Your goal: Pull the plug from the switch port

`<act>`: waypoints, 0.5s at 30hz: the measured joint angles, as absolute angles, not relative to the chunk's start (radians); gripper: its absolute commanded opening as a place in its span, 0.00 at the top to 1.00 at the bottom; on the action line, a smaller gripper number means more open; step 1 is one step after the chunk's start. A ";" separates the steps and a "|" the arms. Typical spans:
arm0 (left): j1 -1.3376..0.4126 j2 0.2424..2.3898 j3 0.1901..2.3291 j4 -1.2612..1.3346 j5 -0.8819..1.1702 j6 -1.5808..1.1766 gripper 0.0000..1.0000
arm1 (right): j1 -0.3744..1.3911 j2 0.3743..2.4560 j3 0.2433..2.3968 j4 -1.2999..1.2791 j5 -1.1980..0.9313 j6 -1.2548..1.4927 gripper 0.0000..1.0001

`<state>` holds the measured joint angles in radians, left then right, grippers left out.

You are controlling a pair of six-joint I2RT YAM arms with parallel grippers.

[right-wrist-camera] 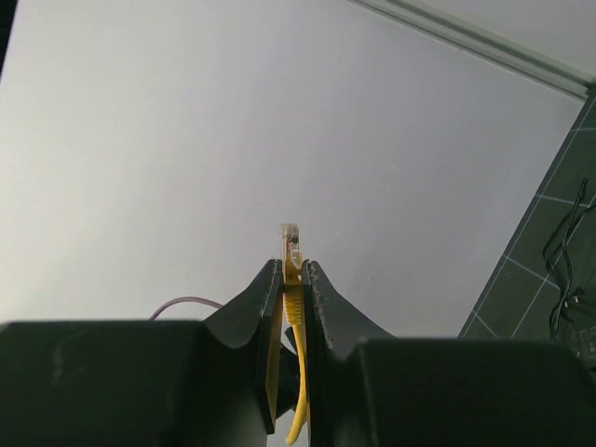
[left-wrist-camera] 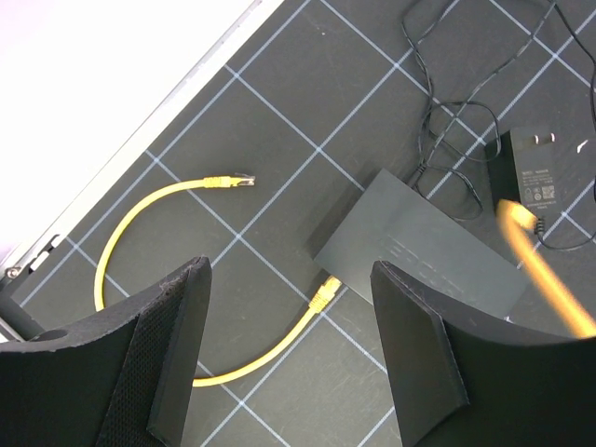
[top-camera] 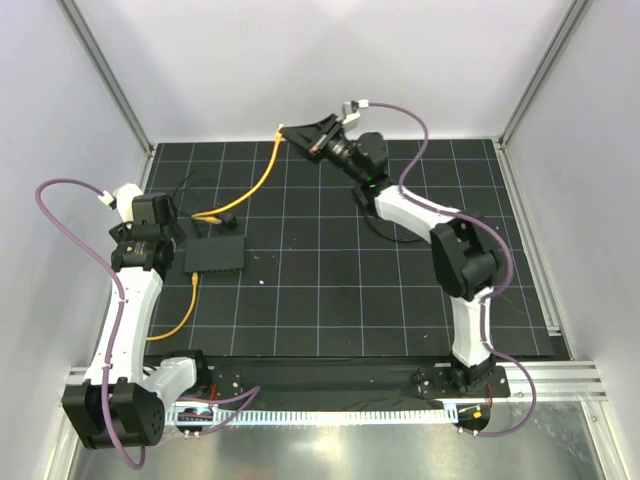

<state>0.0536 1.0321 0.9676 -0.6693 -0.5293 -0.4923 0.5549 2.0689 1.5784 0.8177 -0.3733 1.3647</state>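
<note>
The right gripper's (right-wrist-camera: 290, 271) fingers (right-wrist-camera: 266, 291) pinch tight on a yellow plug (right-wrist-camera: 290, 237), its clear tip poking out above them, lifted before the white back wall. Its yellow cable (top-camera: 262, 178) trails down toward the switch (top-camera: 215, 253), which lies flat on the gridded black mat (top-camera: 350, 300) at the left. The left gripper (left-wrist-camera: 289, 268) hovers above the mat with its fingers (left-wrist-camera: 172, 354) spread wide, holding nothing. Between them, a second yellow cable's (left-wrist-camera: 270, 349) plug meets the switch's edge. A black power adapter (left-wrist-camera: 538, 177) lies just beyond the switch.
</note>
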 measured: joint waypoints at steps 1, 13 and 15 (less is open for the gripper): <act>0.054 1.032 0.968 -0.669 -0.526 -0.492 0.27 | 0.542 2.039 1.553 0.815 -0.374 1.364 0.99; 0.054 1.032 0.968 -0.669 -0.505 -0.493 0.26 | 0.260 1.794 1.332 0.828 -0.368 1.301 0.99; 0.054 1.033 0.968 -0.669 -0.501 -0.493 0.27 | 0.227 1.794 1.313 0.788 -0.356 1.246 0.99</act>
<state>0.0536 1.0332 0.9676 -0.6685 -0.5011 -0.4927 0.2272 1.7939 1.3128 0.7879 -0.3557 1.2465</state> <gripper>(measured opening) 0.736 0.184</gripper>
